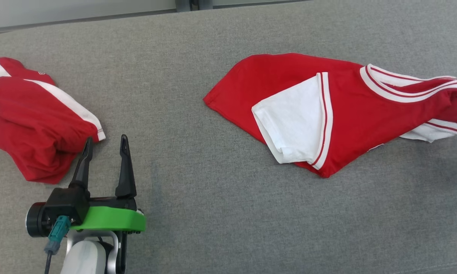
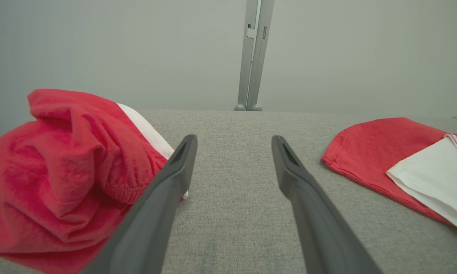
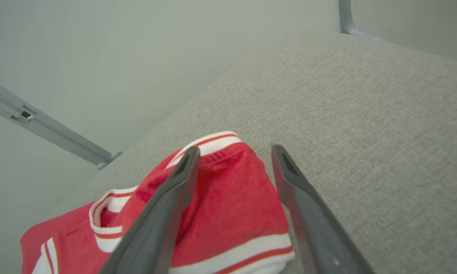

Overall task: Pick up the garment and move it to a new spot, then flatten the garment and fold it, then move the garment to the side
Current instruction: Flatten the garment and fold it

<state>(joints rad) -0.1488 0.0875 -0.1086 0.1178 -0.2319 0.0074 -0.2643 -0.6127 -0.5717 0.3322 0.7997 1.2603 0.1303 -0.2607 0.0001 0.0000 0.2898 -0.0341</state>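
**Head view:** A worktop [image 1: 198,171] covered w/ grey woven cloth, matte and fine-grained, is seen across nearly the whole frame. A strip of pale wall [image 1: 80,9] is glimpsed beyond its far edge. The garment [image 1: 346,118], a red knit top w/ white panels and red-white striped trim, is laid right of ctr. It is partly flattened, w/ one white sleeve folded over the red, and its striped end reaches the right edge. A second garment [image 1: 34,125], red w/ a white band, is heaped in soft folds at far left. The left gripper [image 1: 106,139] is held just beside that heap, its dark tapered fingers spread wide w/ nothing btwn them.

**Left wrist view:** The parted fingers are seen over bare worktop. An upright grey metal post [image 2: 253,53] is set against the smooth wall.

**Right wrist view:** The right gripper [image 3: 235,150] is seen w/ fingers spread wide. The garment's bunched red end and striped hem lie btwn and under them, and no pinch is seen. A slanted grey metal rail [image 3: 49,131] is seen at left.
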